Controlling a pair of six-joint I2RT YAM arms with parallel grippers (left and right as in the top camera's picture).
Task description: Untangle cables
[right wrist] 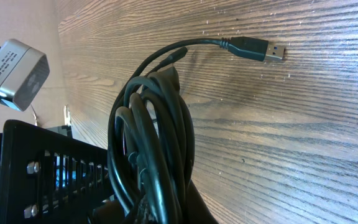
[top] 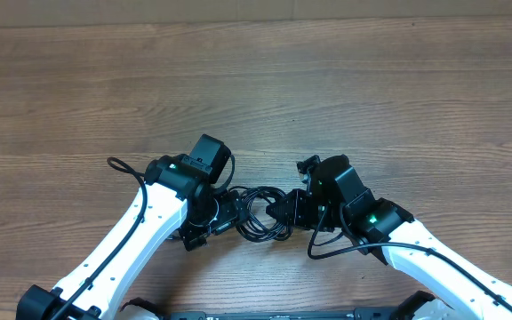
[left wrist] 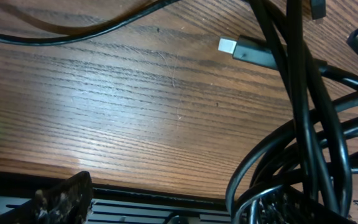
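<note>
While the left gripper (top: 228, 219) gapes, the right gripper (top: 286, 213) pinches the cables (top: 258, 215), coiled crosswise between them.

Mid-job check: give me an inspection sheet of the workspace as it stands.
Surface: wood-grain table.
Job's things: cables coiled in one bundle between the arms; USB plug sticks out, white-tipped plug lies on the wood.
Clutter: nothing seen.
Grippers: left gripper open beside the bundle; right gripper looks shut on the cables.
Cables: arm wires loop off both arms.
Surroundings: nothing seen.
</note>
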